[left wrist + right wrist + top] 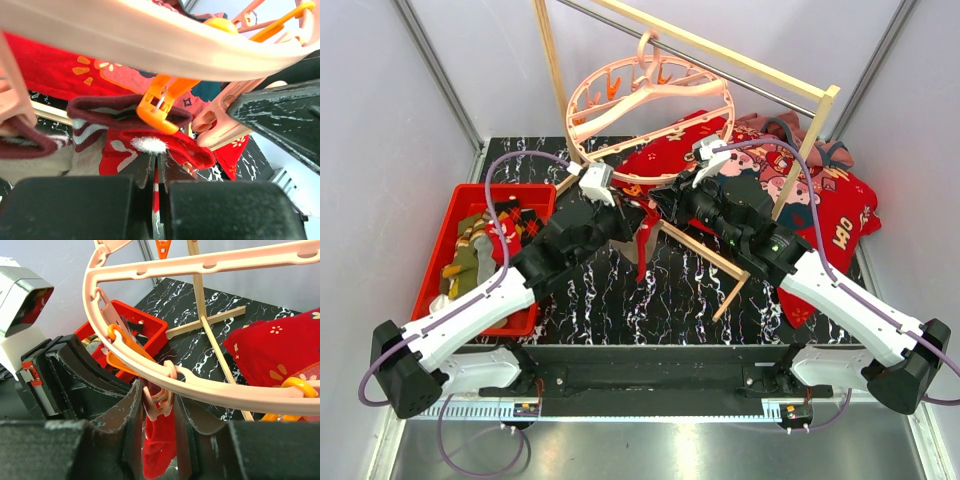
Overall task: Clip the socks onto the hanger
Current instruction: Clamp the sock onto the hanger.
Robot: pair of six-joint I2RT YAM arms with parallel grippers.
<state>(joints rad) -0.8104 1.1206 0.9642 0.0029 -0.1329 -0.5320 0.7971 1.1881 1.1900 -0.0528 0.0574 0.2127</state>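
Crowding tight under round salmon-pink plastic hanger (150, 40): left gripper (155, 172) pinches red patterned knit sock (185, 148); right gripper (159, 395) squeezes smooth pink clip (153, 410).

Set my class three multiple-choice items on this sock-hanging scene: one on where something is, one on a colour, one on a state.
1. Where does the red bin of socks sit?
A) at the table's left side
B) at its right side
C) hung on the rack

2. What colour is the ring hanger?
A) blue
B) salmon pink
C) green

3. How is the left gripper?
A) wide open and empty
B) shut on a wooden bar
C) shut on a red sock

Answers:
1 A, the bin lies at the left in the top view.
2 B, its ring and crossbars are pale pink.
3 C, red fabric is pinched in its closed jaws in the left wrist view.
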